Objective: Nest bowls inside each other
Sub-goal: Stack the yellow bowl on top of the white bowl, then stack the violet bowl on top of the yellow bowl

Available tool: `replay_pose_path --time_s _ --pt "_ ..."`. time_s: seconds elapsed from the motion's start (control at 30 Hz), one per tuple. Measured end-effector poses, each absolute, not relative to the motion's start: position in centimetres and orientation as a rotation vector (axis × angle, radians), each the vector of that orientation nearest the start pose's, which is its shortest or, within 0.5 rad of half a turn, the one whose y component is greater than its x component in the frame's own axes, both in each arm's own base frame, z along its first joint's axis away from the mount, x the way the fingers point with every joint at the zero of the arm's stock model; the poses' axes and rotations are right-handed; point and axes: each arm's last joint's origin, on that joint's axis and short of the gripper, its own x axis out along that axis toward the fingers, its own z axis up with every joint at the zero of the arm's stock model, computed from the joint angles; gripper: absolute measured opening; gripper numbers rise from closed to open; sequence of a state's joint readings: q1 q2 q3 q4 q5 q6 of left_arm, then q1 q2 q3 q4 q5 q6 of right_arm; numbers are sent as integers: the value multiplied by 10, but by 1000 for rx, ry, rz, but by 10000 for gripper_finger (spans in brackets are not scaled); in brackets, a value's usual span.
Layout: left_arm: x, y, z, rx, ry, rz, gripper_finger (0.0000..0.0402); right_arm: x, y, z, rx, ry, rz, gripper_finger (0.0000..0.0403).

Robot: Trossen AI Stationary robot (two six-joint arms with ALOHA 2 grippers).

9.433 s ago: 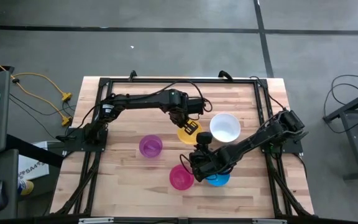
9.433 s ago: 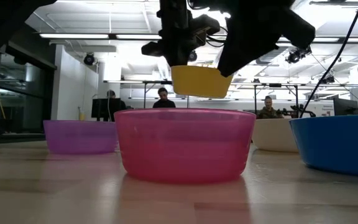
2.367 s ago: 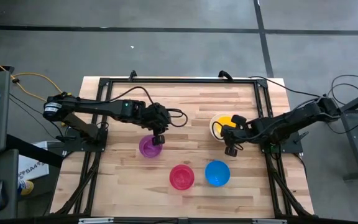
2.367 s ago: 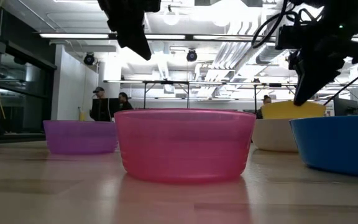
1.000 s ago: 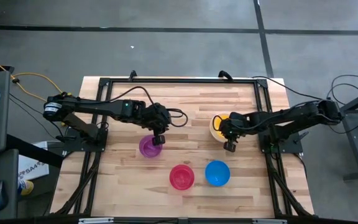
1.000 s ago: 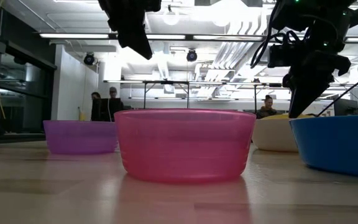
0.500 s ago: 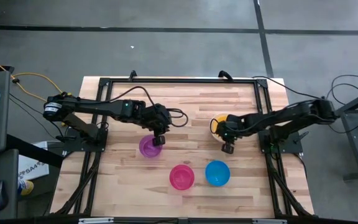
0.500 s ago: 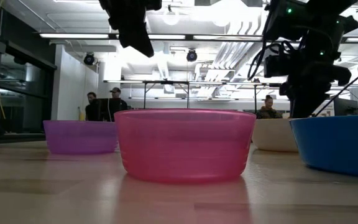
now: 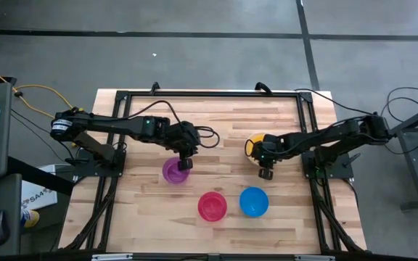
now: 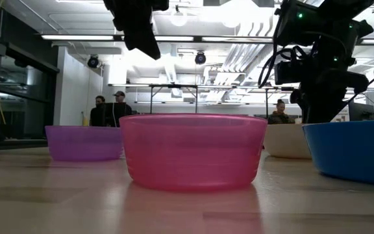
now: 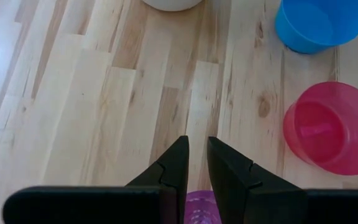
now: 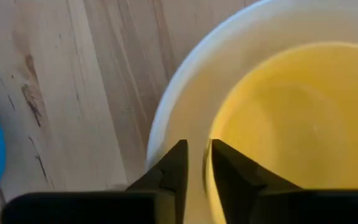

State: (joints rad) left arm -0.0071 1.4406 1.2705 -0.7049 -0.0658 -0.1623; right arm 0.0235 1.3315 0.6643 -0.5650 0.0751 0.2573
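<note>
Pale wooden planks (image 9: pixel 216 123) carry the work: the right gripper (image 12: pixel 194 163), fingers a narrow slot apart astride the yellow bowl's (image 12: pixel 291 130) rim, has it seated in the white bowl (image 12: pixel 185 106). It should widen and rise straight, so the bowl stays nested. The left gripper (image 11: pixel 196 163), equally narrow, empty, hangs over the purple bowl (image 9: pixel 175 170); pink (image 9: pixel 212 206) and blue (image 9: pixel 254 201) wait nearby.

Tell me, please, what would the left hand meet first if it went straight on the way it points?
Probably the bare table: the left hand points down at a slant past the purple bowl, though the gap is unclear.

Bare table (image 9: pixel 223 119) behind bowls; front crowded.
</note>
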Motion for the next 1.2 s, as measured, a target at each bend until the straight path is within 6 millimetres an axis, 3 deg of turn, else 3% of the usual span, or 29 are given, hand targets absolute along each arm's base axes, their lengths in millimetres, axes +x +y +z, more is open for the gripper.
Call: replay_pose_path --time_s 0.37,0.77,0.97,1.2 --pt "299 0 309 -120 867 126 58 218 3 172 144 1169 -188 125" --pt "298 0 308 -111 888 124 58 209 2 223 144 985 -196 128" --pt "292 0 307 -110 931 138 58 207 7 231 149 935 -164 128" --pt "284 -19 301 -51 997 141 58 211 14 235 137 874 -122 128"
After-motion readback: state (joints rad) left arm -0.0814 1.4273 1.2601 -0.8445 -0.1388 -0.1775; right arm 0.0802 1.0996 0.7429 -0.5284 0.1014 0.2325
